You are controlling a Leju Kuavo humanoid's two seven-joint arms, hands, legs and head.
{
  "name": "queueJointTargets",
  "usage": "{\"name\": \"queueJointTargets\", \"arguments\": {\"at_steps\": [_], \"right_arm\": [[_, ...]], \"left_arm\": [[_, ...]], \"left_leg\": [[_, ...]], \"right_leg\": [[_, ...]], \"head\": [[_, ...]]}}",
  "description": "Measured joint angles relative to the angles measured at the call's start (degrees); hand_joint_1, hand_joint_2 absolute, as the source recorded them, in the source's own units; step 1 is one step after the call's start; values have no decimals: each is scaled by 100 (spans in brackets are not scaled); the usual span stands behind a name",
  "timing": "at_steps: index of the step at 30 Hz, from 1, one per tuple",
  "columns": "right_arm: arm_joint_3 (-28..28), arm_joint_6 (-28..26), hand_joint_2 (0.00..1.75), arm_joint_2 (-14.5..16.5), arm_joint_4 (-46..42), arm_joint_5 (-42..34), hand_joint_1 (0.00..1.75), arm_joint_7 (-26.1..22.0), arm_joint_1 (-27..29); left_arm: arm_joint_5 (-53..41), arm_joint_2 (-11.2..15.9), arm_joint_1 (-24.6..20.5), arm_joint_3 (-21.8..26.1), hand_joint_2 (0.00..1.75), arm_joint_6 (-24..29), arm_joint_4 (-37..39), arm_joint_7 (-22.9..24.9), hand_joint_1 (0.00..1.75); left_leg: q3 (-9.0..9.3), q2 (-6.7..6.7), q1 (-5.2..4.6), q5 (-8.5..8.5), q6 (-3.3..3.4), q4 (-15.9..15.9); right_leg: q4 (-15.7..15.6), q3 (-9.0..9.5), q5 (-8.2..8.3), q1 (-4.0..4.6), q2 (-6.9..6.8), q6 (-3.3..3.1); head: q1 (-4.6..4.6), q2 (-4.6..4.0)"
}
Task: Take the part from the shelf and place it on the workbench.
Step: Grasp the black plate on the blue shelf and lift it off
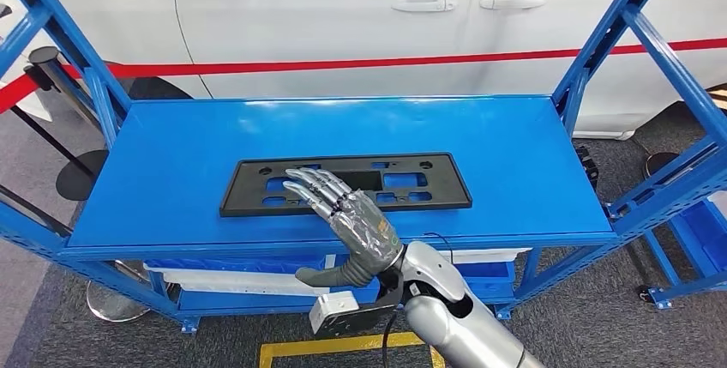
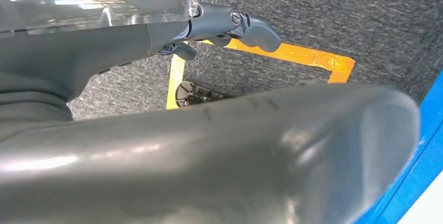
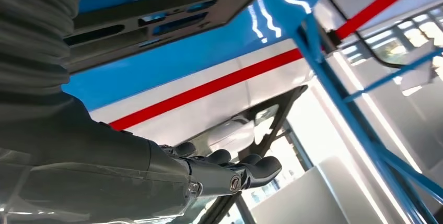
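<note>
Right hand (image 1: 347,222) flat, fingers apart, over black part (image 1: 429,181) on blue shelf (image 1: 531,153); white car (image 1: 343,16) behind

Head view: even, bright overhead lighting; sharp focus across the frame. Soft white glare patches on the blue shelf top (image 1: 514,153) toward its far edge. Faint, diffuse shadow under the right hand (image 1: 347,222), falling on the black part (image 1: 411,181). Slight wide-angle bowing of the frame posts at both edges.

Left wrist view: dimmer; the near thumb (image 2: 235,151) is heavily out of focus, with dull sheen. The carpet floor (image 2: 339,15) is moderately sharp.

Right wrist view: strong backlight; the area beyond the shelf is blown out white. Jagged specular streaks on the shelf surface. The near cover is blurred.
</note>
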Motion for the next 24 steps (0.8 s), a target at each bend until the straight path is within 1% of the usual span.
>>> {"name": "queueJointTargets", "arguments": {"at_steps": [1,2,3,4,5,6,7,9,10,11,12,13,14,15,16,17,18,19,20,21,22,24], "right_arm": [[66,-153,175,31,117,185,0,74,-50],[137,-348,175,71,256,424,0,183,-125],[210,-570,175,130,423,703,0,318,-225],[278,-782,175,205,612,986,0,464,-339],[340,-971,175,299,822,1262,0,618,-450],[400,-1127,175,404,1050,1521,0,772,-554],[457,-1240,175,512,1280,1750,0,925,-643],[571,-1400,175,746,1758,2167,0,1218,-808],[623,-1463,175,867,1997,2320,0,1334,-898],[673,-1525,175,995,2247,2433,0,1423,-996],[720,-1578,175,1121,2501,2508,0,1490,-1094],[762,-1623,175,1232,2749,2553,0,1541,-1184],[800,-1657,175,1328,2988,2593,0,1584,-1256],[833,-1676,175,1409,3205,2632,0,1627,-1309],[863,-1688,175,1489,3411,2670,0,1659,-1352],[891,-1693,175,1566,3595,2710,0,1691,-1389],[923,-1691,175,1648,3766,2741,0,1724,-1424],[952,-1685,175,1725,3919,2759,0,1747,-1459],[979,-1675,175,1786,4043,2764,0,1762,-1489],[1008,-1666,175,1839,4161,2760,0,1772,-1512],[1033,-1659,175,1873,4256,2754,0,1772,-1528],[1074,-1655,175,1926,4426,2745,0,1786,-1546]], "left_arm": [[-15,-1,5,0,0,0,0,-1,0],[-38,-3,9,0,0,-1,0,-3,0],[-59,-7,9,0,0,-3,0,-7,0],[-84,-14,5,-1,0,-5,1,-11,0],[-105,-20,-3,-1,0,-8,1,-14,0],[-119,-23,-12,-2,0,-10,2,-15,0],[-130,-25,-20,-2,0,-7,2,-14,0],[-152,-22,-30,-1,0,7,2,-5,0],[-166,-18,-32,-1,0,15,2,-1,0],[-180,-15,-33,-1,0,20,2,5,0],[-191,-11,-33,-1,0,23,2,10,0],[-201,-9,-33,-2,0,24,2,14,0],[-209,-9,-30,-2,0,25,2,23,0],[-215,-7,-26,-2,0,25,2,34,0],[-220,-4,-21,-2,0,27,2,49,0],[-224,2,-21,-2,0,31,2,67,0],[-230,10,-23,-2,0,36,2,83,0],[-239,17,-28,-2,0,42,3,96,0],[-248,23,-33,-2,0,46,4,103,0],[-256,26,-36,-2,0,49,5,107,0],[-263,26,-35,-2,0,50,7,109,0],[-269,26,-29,-2,0,52,8,112,0]], "left_leg": [[6,-5,-3,-6,0,5],[16,-8,-7,-13,-4,10],[26,-8,-9,-22,-15,12],[29,-6,-21,-33,-32,20],[27,-3,-27,-40,-57,20],[23,1,-30,-44,-86,17],[21,5,-31,-43,-120,10],[36,8,-21,-55,-190,-2],[17,4,-18,-110,-220,60],[-52,-1,-15,-221,-245,227],[-187,-7,-2,-385,-266,522],[-368,-10,3,-564,-288,902],[-551,-10,11,-703,-309,1267],[-685,-9,18,-761,-328,1516],[-718,-8,24,-692,-343,1542],[-643,-8,34,-523,-351,1347],[-483,-8,45,-294,-355,981],[-301,-11,49,-119,-355,593],[-155,-18,47,-14,-337,286],[-71,-25,41,24,-313,103],[-50,-33,29,-1,-284,53],[-57,-36,35,12,-210,31]], "right_leg": [[-52,14,104,-1,0,-10],[-316,131,292,2,0,-32],[-722,315,504,9,-2,-67],[-1115,497,654,27,-6,-103],[-1392,625,736,45,-10,-133],[-1542,689,752,65,-10,-155],[-1574,700,735,81,-6,-169],[-1623,716,759,66,5,-217],[-1658,734,775,48,6,-249],[-1691,751,789,30,5,-279],[-1708,764,795,23,2,-300],[-1711,766,792,24,1,-316],[-1709,766,788,28,-2,-324],[-1707,768,784,32,-3,-329],[-1702,771,777,34,0,-330],[-1693,778,768,34,7,-324],[-1678,789,751,33,15,-311],[-1657,794,730,41,23,-290],[-1632,790,712,51,31,-268],[-1613,781,700,61,34,-245],[-1603,770,698,70,34,-224],[-1591,757,687,70,32,-180]], "head": [[-1,0],[0,0],[0,0],[0,0],[-1,0],[-2,1],[-3,1],[-3,1],[-5,0],[-7,0],[-9,0],[-11,0],[-11,0],[-11,0],[-11,1],[-12,1],[-12,1],[-12,0],[-11,0],[-8,0],[-6,1],[-3,1]]}}
